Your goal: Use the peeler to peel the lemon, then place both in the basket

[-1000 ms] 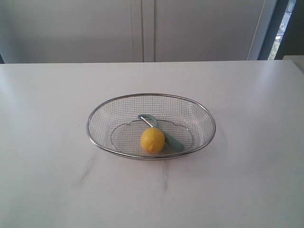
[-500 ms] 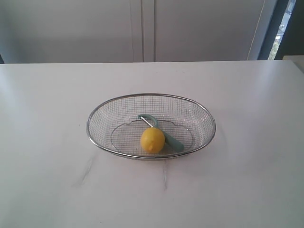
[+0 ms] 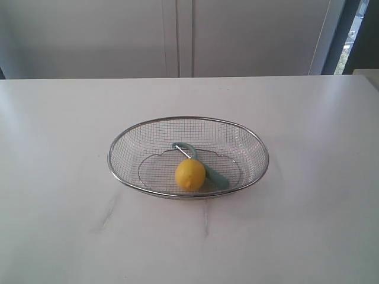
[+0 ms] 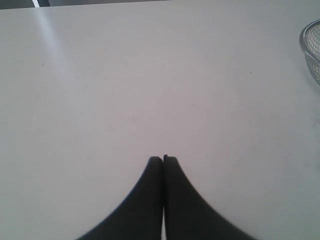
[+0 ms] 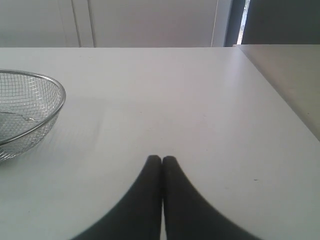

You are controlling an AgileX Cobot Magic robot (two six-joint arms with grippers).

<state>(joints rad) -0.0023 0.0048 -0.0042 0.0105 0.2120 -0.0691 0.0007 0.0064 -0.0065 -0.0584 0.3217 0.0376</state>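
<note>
The silver wire-mesh basket (image 3: 112,155) stands in the middle of the white table. Inside it lies the yellow lemon (image 3: 190,174), toward the front, and behind it the teal-handled peeler (image 3: 218,177), whose curved head (image 3: 183,147) points to the back. Neither arm shows in the exterior view. My left gripper (image 4: 163,159) is shut over bare table with nothing in it; a bit of the basket's rim (image 4: 306,45) is at that view's edge. My right gripper (image 5: 161,158) is shut and empty too, with the basket (image 5: 56,95) off to one side.
White cabinet doors (image 3: 177,35) stand behind the table. The table's right edge (image 5: 280,95) shows in the right wrist view, with a lower beige surface (image 5: 295,70) beyond it.
</note>
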